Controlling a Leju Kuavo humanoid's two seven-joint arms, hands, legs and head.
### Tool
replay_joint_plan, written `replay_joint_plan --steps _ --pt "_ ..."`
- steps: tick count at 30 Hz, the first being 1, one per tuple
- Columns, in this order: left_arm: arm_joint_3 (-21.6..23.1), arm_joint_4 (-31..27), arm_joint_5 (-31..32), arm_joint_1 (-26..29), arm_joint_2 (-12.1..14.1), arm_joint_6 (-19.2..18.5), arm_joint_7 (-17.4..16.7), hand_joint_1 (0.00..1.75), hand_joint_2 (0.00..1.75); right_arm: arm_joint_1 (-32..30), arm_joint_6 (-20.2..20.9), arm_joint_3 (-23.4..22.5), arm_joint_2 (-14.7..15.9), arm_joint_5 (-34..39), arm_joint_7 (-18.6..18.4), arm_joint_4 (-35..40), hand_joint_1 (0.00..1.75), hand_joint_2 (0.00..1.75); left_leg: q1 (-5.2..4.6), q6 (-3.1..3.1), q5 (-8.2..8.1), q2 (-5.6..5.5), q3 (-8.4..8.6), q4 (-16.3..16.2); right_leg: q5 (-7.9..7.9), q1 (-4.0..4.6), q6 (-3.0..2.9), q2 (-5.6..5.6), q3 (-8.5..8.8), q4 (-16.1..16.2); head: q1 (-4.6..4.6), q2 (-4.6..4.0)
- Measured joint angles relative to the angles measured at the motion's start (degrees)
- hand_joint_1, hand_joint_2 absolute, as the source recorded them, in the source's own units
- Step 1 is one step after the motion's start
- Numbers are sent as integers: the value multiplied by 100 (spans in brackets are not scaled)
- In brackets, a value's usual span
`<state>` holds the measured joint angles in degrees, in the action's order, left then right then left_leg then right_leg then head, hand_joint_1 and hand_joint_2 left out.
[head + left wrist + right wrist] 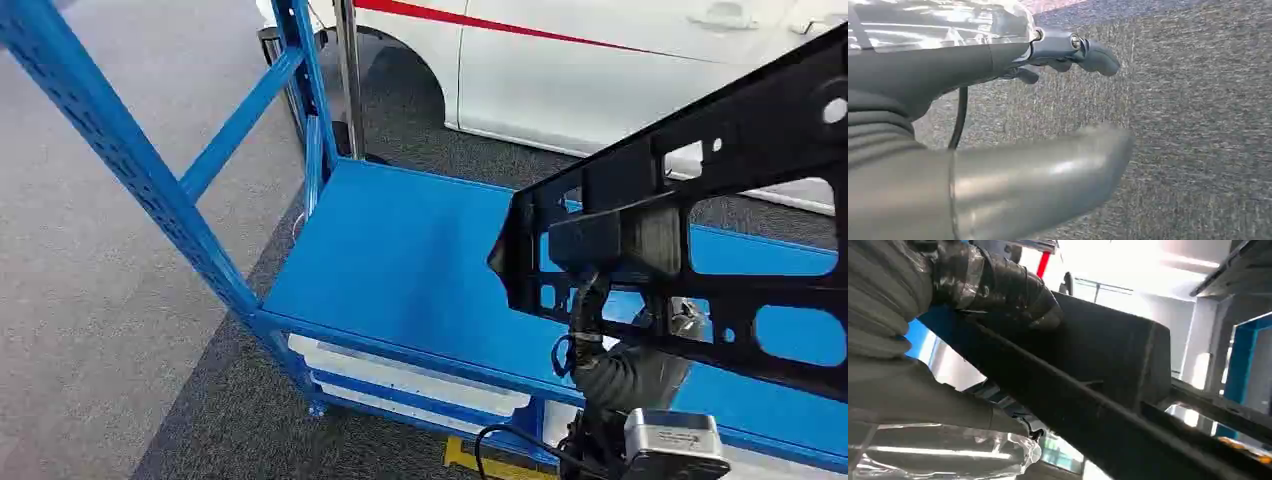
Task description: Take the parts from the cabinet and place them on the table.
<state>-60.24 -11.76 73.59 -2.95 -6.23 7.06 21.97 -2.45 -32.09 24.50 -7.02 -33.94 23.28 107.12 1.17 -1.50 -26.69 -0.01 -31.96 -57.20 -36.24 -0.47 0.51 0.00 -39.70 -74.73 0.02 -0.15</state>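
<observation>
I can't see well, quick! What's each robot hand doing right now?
Left hand: open, holding nothing, fingers apart over the grey carpet.
Right hand: closed on the big black part, lifted above the blue shelf.

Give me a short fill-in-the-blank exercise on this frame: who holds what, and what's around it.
1. The black part is held by the robot's ____ hand.
2. The shelf under the part is painted ____.
3. The left hand hangs over grey ____ and holds nothing.
4. Behind the shelf stands a ____ car with a red stripe.

Missing words: right; blue; carpet; white
</observation>
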Motion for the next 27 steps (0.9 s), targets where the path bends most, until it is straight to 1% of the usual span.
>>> replay_joint_plan --steps 1,2,3,4,5,6,7,8,9,10,11,12,13,14,15,16,17,18,19,20,21,22,24,25,26,27 --pt "-9 0 -2 5 0 13 -9 0 175 -54 11 2 13 132 24 17 175 175 11 4 -3 -4 2 -1 43 -35 30 -1 -63 -89 2 0" --pt "-26 0 -9 5 -2 17 -15 0 175 -105 20 2 15 243 48 31 175 175 29 18 -11 -9 9 -3 228 -65 55 -3 6 91 0 0" --pt "-37 0 -18 4 -7 22 -17 0 175 -144 41 2 15 422 96 46 175 175 51 39 -24 -18 24 -9 475 -90 76 -3 187 456 2 0" --pt "-50 0 -22 2 -9 31 -24 0 175 -194 96 2 17 708 161 68 175 175 75 74 -45 -25 41 -23 754 -114 97 -4 446 979 2 0" --pt "-77 0 -24 0 -9 39 -42 0 175 -264 158 -4 17 1066 228 101 175 175 81 121 -73 -33 46 -42 895 -143 122 0 646 1402 2 0" --pt "-127 0 -24 -3 -9 63 -61 0 175 -347 246 -24 13 1486 295 126 175 175 54 192 -105 -49 20 -93 801 -73 118 14 693 1535 4 0" --pt "-142 0 -26 -1 -9 87 -74 0 175 -413 396 -33 13 1930 350 136 175 175 53 238 -88 -48 12 -77 808 -82 64 21 659 1496 -11 0" --pt "-149 0 -26 1 -9 87 -98 0 175 -489 527 -68 9 2384 400 149 175 175 50 268 -88 -47 12 -73 799 -70 40 26 646 1487 -4 0" --pt "-171 0 -31 4 -9 87 -111 0 175 -635 685 -162 -13 2814 450 188 175 175 69 321 -56 -48 25 -53 813 -50 -20 25 641 1466 -7 0" --pt "-190 0 -44 9 -20 77 -120 0 175 -714 949 -238 -22 3230 528 216 175 175 82 353 -60 -48 22 -59 843 -61 -72 19 644 1502 -2 0" --pt "-214 0 -54 8 -26 70 -127 0 175 -758 1166 -262 -33 3456 598 219 175 175 97 360 -177 -20 -3 -130 870 -75 -130 -3 652 1528 -2 0" --pt "-251 0 -59 4 -28 66 -138 0 175 -827 1423 -275 -35 3608 705 221 175 175 88 355 -446 -9 -117 -454 879 -63 -166 -1 639 1533 -7 0" --pt "-271 0 -59 -2 -28 66 -140 0 175 -879 1585 -282 -35 3673 773 221 175 175 87 355 -633 -9 -236 -763 879 -46 -180 -4 630 1530 -7 0" --pt "-282 0 -61 -4 -28 68 -149 0 175 -973 1749 -293 -35 3744 844 219 175 175 71 355 -876 -10 -435 -1256 881 -23 -187 -20 622 1526 -7 0" --pt "-295 0 -63 -2 -28 70 -155 0 175 -1063 1902 -308 -35 3803 912 216 175 175 55 352 -1044 -10 -609 -1683 883 8 -201 -33 607 1520 -7 0" --pt "-315 0 -70 7 -31 72 -157 0 175 -1125 2005 -317 -35 3836 971 214 175 175 41 335 -1068 -10 -680 -1878 891 34 -213 -35 591 1507 -7 0" --pt "-336 0 -77 14 -35 81 -166 0 175 -1189 2106 -328 -35 3842 1048 214 175 175 20 296 -943 -10 -607 -1764 896 66 -222 -34 574 1497 -7 0" --pt "-361 0 -77 15 -37 85 -170 0 175 -1244 2171 -332 -35 3842 1113 216 175 175 -4 246 -737 -10 -416 -1412 899 93 -226 -32 564 1488 -4 0" --pt "-389 0 -77 8 -39 87 -170 0 175 -1295 2197 -334 -35 3840 1156 216 175 175 -32 179 -491 -10 -125 -880 902 115 -231 -29 564 1478 -7 0" --pt "-409 0 -77 0 -39 87 -170 0 175 -1331 2201 -339 -35 3840 1178 216 175 175 -82 94 -300 -13 174 -351 907 129 -238 -28 565 1471 -4 0" --pt "-415 -2 -76 -14 -28 90 -170 0 175 -1361 2208 -350 -35 3840 1195 216 175 175 -117 26 -385 -1 271 -142 916 166 -231 -34 552 1456 -2 0" --pt "-415 -2 -77 -23 -42 92 -170 0 175 -1382 2225 -358 -35 3840 1215 216 175 175 -125 54 -319 4 243 -121 929 147 -214 -32 538 1447 -4 0" --pt "-430 -2 -79 -14 -39 98 -170 0 175 -1433 2290 -374 -35 3844 1261 216 175 175 -158 27 -282 -5 225 -121 982 117 -150 -43 532 1461 -4 0" --pt "-444 -2 -81 -7 -42 101 -173 0 175 -1459 2325 -382 -37 3861 1283 221 175 175 -148 9 -233 -4 220 -79 1012 122 -124 -41 532 1473 -4 0" --pt "-455 -2 -81 -9 -66 100 -173 0 175 -1486 2361 -393 -35 3879 1305 227 175 175 -70 -8 -139 32 232 -6 942 125 -91 -26 508 1422 -4 0" --pt "-459 -2 -81 -23 -63 100 -175 0 175 -1509 2396 -400 -37 3901 1320 232 175 175 -72 -48 -91 38 177 11 728 121 -49 -2 447 1301 4 0"
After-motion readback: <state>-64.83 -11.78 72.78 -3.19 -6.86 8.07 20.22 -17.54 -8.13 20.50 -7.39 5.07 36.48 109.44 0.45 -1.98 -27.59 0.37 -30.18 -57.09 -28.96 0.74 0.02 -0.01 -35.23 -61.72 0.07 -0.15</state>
